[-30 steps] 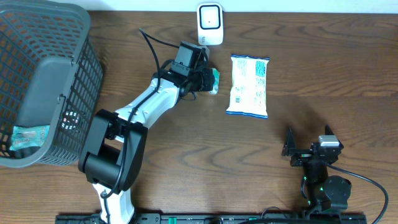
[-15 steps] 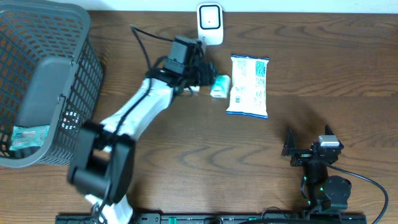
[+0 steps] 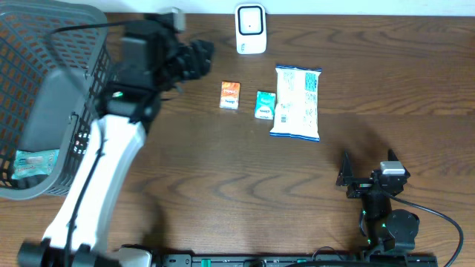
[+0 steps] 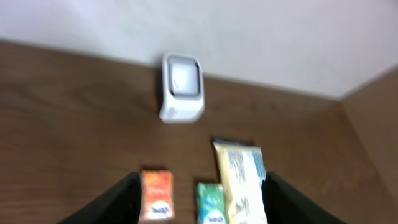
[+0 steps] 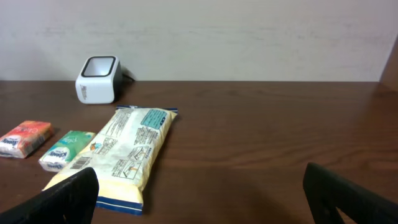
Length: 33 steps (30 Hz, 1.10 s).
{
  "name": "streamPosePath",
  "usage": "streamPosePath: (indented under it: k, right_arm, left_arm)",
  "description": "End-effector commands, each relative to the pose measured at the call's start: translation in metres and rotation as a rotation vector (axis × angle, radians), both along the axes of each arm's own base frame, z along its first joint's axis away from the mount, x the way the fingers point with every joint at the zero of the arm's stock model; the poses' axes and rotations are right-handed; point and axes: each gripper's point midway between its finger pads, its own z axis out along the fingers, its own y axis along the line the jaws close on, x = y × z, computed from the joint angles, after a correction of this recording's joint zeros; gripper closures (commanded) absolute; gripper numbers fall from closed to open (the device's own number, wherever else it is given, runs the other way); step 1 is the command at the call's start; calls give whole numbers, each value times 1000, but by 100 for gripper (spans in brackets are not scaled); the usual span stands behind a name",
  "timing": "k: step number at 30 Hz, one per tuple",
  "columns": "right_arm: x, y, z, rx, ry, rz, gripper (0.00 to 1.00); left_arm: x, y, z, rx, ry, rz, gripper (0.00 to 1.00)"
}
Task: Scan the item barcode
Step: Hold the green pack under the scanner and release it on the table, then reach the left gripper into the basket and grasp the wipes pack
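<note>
L claw sat upper left in the overhead view, by the basket rim, fingers apart w/ nothing btwn them. R claw rested lower right, jaws wide, empty.

Item to scan next, by my read: the teal pkt, lying flat on the basket floor at the lower left of frame. Its long axis ran roughly left-right, slightly tilted. Barcode side couldn't be told.

Orange pkt, green pkt and snack bag lay in a row on the worktop below the scanner, each w/ long axis up-down in frame.

To do the step well:
- Come down inside the basket, clear of the mesh wall.
- Pinch across the pkt's short side.
- Lift straight up.
- Turn the barcode face twd the scanner window, top centre.
</note>
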Motion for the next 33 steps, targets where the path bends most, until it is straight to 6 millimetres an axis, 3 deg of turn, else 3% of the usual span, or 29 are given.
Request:
streamPosePath:
  k: [1, 4, 7, 9, 10, 13, 17, 21, 24, 33]
  right_arm:
    - [0, -2, 0, -7, 0, -8, 1]
    - [0, -2, 0, -7, 0, -8, 1]
    - [0, -2, 0, -7, 0, -8, 1]
    - [0, -2, 0, -7, 0, -8, 1]
    - [0, -2, 0, -7, 0, -8, 1]
    - [0, -2, 0, -7, 0, -8, 1]
    - [0, -2, 0, -7, 0, -8, 1]
    - [0, -2, 0, -7, 0, -8, 1]
    - [0, -2, 0, -7, 0, -8, 1]
    - [0, -2, 0, -7, 0, -8, 1]
  left_arm:
    - [-11, 41, 49, 15, -118, 85, 38]
    - [-21, 90, 62, 41, -134, 223, 33]
    - [-32, 164, 56, 126, -93, 487, 33]
    - [-50, 224, 42, 201, -19, 705, 33]
    - [-58, 245, 35, 219, 18, 778, 33]
    - [-80, 292, 13, 251, 123, 921, 24]
    - [-108, 351, -21, 134, 249, 1165, 21]
    - [-126, 387, -55, 81, 363, 1282, 21]
    - [-132, 403, -86, 75, 460, 1310, 21]
    - [-131, 415, -175, 89, 712, 1300, 21]
